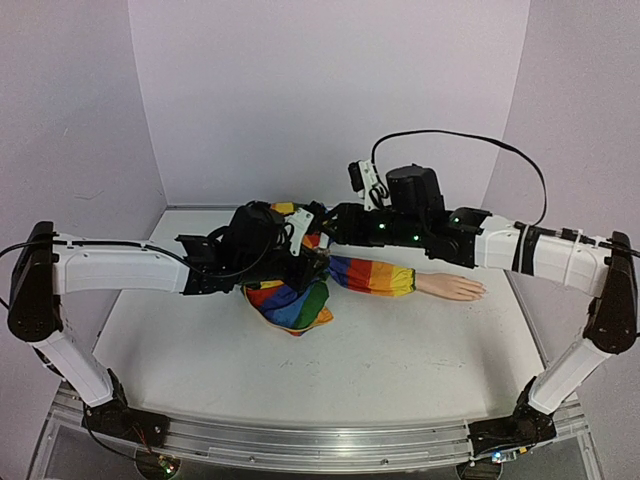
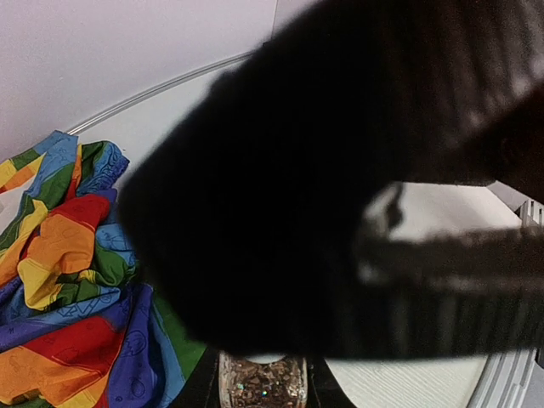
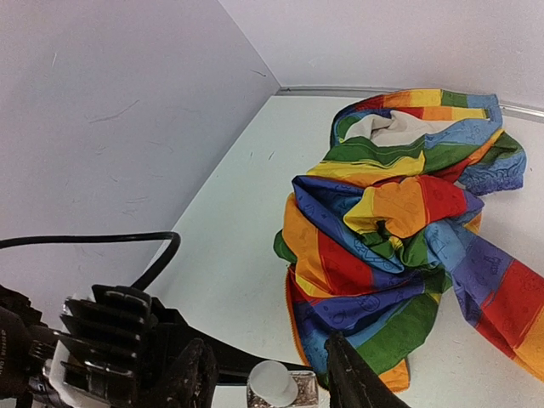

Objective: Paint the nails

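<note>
L arm (image 1: 120, 268) reaches in from the L side toward the rainbow cloth (image 1: 290, 305), a crumpled heap on the counter (image 1: 400, 350). L claw (image 1: 298, 258) sits over the cloth's back edge. It is clamped on a small clear bottle (image 2: 262, 381) w/ glittery contents; in the L wrist view the bottle stands upright betw. the dark fingers at bottom centre. A big dark blurred bulk close to the lens fills most of that view, and the cloth shows to its L.

R claw (image 3: 272, 374) meets the L claw above the same back edge of the cloth. Its jaws are partly apart, one finger each side of the bottle's whitish cap (image 3: 274, 382). There is a clear gap on the L-hand finger's side. The other finger is just beside the bottle; can't tell if it touches. Not gripping as far as seen.

From the cloth's R side a rainbow-striped sleeve (image 1: 372, 275) runs out flat along the counter. It ends in a pale peach mannequin hand (image 1: 448, 287), lying well R of the cloth w/ fingers pointing away from it. The nails (image 1: 479, 292) are at that far fingertip end, too small to make out singly, and well apart from both claws and the bottle.

R arm (image 1: 540, 250) comes in from the R side, passing above and behind the sleeve toward the cloth.
</note>
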